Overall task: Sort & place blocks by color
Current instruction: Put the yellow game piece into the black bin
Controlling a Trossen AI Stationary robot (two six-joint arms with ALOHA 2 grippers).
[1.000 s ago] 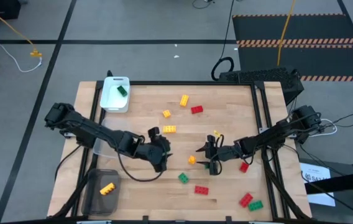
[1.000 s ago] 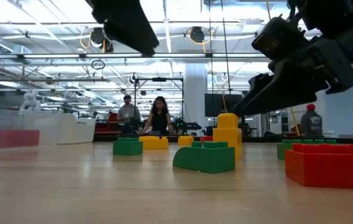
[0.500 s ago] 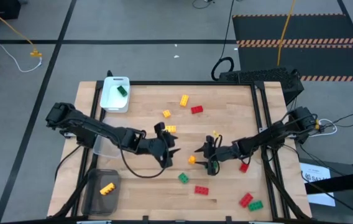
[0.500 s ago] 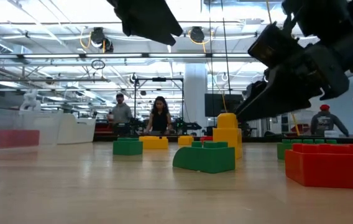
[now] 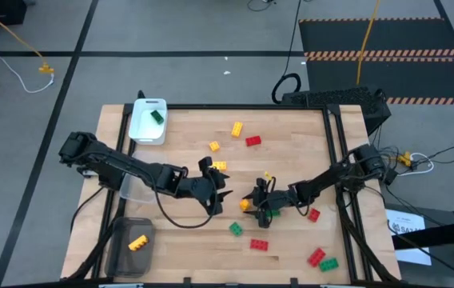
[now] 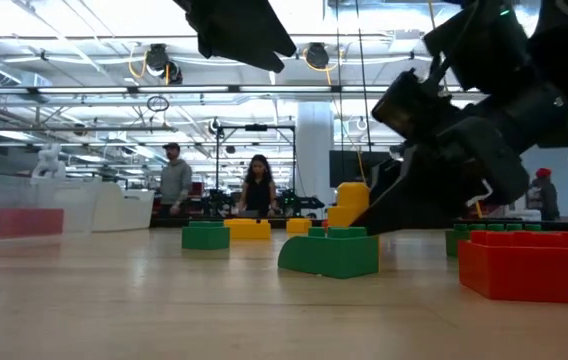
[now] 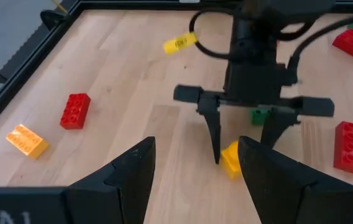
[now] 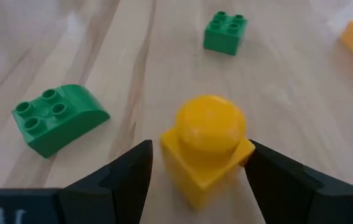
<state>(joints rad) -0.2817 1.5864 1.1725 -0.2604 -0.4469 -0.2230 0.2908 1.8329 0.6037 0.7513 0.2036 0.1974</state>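
A small yellow block with a round stud sits tilted on the wooden table, near its middle. My right gripper is low over it and open, one finger on each side of the block. My left gripper hovers just left of it, above the table, open with nothing between its fingers. Red, green and yellow blocks lie scattered over the table, among them a green curved block and a green square block. My right gripper comes in slanting down from the table's right and straddles the yellow block. One finger meets the block's side corner; whether the other finger touches, I cannot tell. The block rests on the table, leaning.
A white tray holding a green block stands at the far left corner. A dark tray with a yellow block stands at the near left, and a clear tray lies between them. Red and green blocks lie near right.
My right gripper has sunk and gone toward the table's left, down onto the yellow block, with its fingers kept apart. The block, upright before, now leans and has shifted a little. My left gripper tipped up a little early on and then kept still.
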